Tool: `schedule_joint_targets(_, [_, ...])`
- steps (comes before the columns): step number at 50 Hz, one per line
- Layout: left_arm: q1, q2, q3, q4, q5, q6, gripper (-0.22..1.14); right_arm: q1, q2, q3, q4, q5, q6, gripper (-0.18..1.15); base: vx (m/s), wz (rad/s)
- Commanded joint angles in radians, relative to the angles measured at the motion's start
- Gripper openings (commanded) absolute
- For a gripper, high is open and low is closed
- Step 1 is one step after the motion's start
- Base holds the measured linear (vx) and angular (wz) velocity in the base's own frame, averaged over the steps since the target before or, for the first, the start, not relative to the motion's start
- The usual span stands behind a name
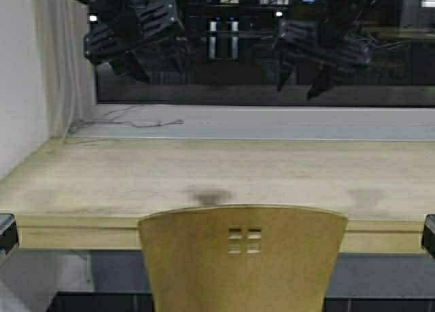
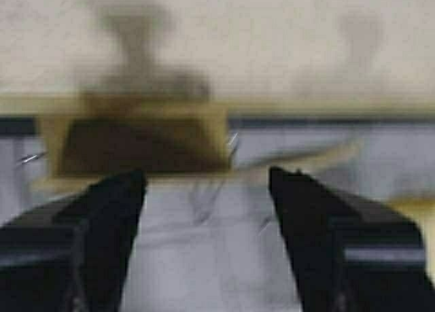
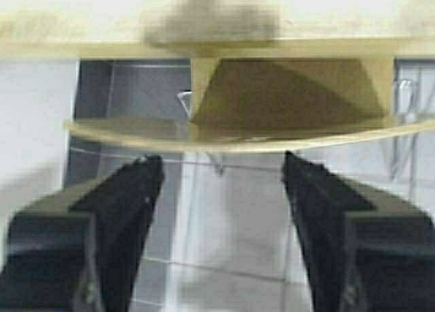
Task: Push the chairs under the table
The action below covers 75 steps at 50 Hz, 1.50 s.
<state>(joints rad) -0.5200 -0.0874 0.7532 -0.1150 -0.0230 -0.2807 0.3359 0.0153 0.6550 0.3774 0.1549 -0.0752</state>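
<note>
**Chair seated under the table edge, both grippers spread**

High view: 1 chair point(image 1: 242, 257) stood centred against the table point(image 1: 204, 176), its back just in front of the thick front edge, likely pushed about as far as it would go.

Left wrist view: the left gripper point(image 2: 207, 196) hung with fingers apart, holding nothing, beside the chair.

Right wrist view: the right gripper point(image 3: 223, 183) was likewise spread and empty, just behind the curved back, seemingly ready to press.

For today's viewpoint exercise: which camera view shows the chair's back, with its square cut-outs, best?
The high view: the chair back faces the camera, four cut-outs visible, standing at the table edge. The right wrist view shows only its top edge and seat from above; the left wrist view shows a blurred part.
</note>
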Motion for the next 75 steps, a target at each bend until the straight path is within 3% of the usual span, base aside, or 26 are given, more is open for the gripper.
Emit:
schedule_joint_targets(1, [0.0, -0.143, 0.071, 0.035, 0.058, 0.071, 0.9, -0.006, -0.147, 0.067, -0.101, -0.015, -0.021, 0.89, -0.11, 0.18])
schedule_joint_targets(7, [0.04, -0.255, 0.138, 0.055, 0.06, 0.12, 0.9, -0.006, -0.265, 0.092, -0.133, -0.028, -0.003, 0.89, -0.11, 0.23])
schedule_joint_targets(18, [0.132, -0.296, 0.137, 0.219, 0.051, 0.224, 0.9, -0.006, -0.357, 0.114, -0.172, -0.028, -0.006, 0.89, -0.11, 0.35])
schedule_joint_targets(53, [0.138, -0.239, 0.115, 0.225, 0.028, 0.235, 0.9, -0.043, -0.265, 0.081, -0.175, -0.107, 0.003, 0.89, -0.21, 0.2])
schedule_joint_targets(75, [0.14, -0.224, 0.101, 0.224, 0.02, 0.233, 0.9, -0.054, -0.279, 0.083, -0.175, -0.104, 0.003, 0.89, -0.34, 0.43])
